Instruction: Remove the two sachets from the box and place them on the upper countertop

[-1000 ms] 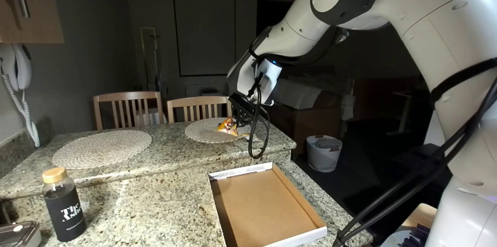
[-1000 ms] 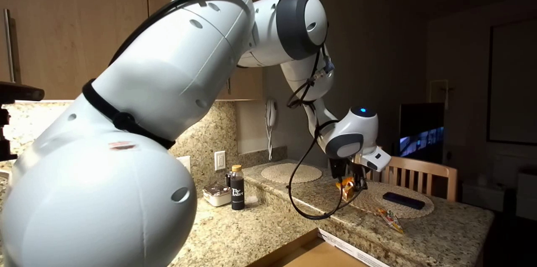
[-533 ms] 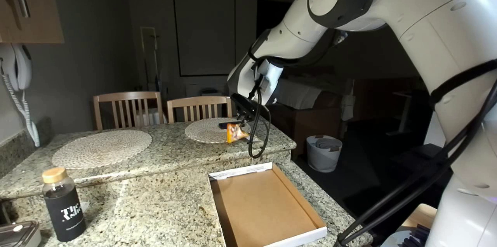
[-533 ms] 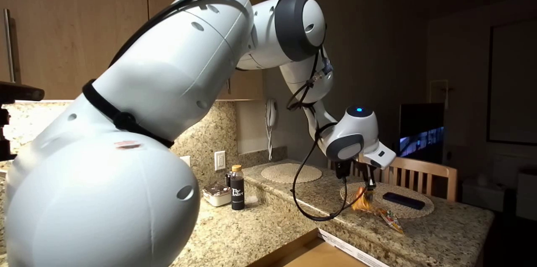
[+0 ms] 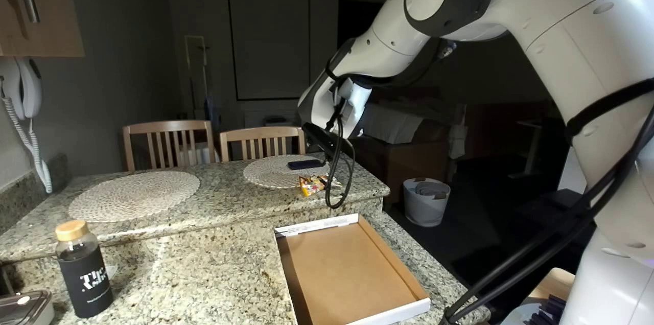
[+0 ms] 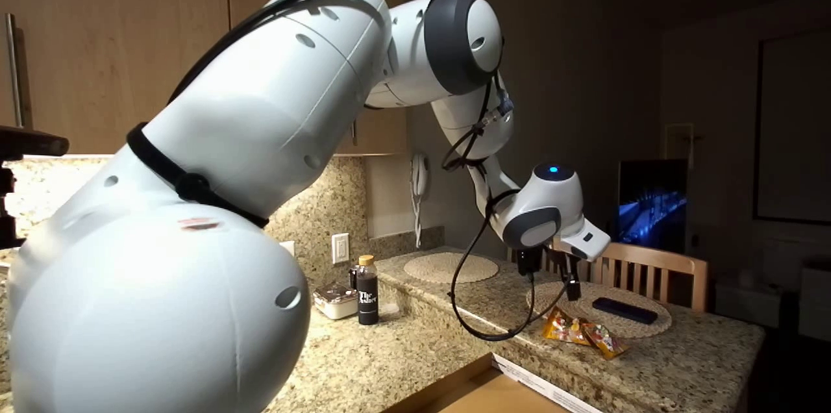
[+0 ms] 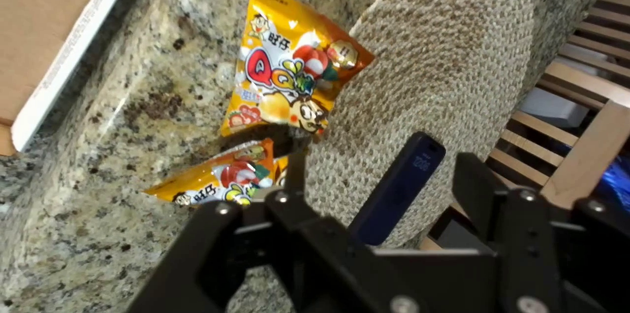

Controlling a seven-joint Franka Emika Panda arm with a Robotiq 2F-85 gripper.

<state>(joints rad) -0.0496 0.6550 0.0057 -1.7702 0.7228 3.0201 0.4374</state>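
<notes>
Dark wall (image 5: 122,74) fills the background, well beyond the claw (image 7: 380,170). Beneath the claw spreads the upper countertop (image 5: 225,187); lower, off to one side, sits the box (image 5: 352,269). Under the claw lies a mat (image 7: 443,62). The claw is spread, pinching nothing; through its gap a phone (image 7: 396,195) shows on the mat. What is new: one sachet (image 7: 298,64), up at the claw a second ago, now rests just below it, towards the box, reaching the mat's edge. Right beside it, partly behind the claw in the wrist view, lies the other sachet (image 7: 231,175). Both lie on the upper countertop, so placing looks finished; only lifting away seems left.
</notes>
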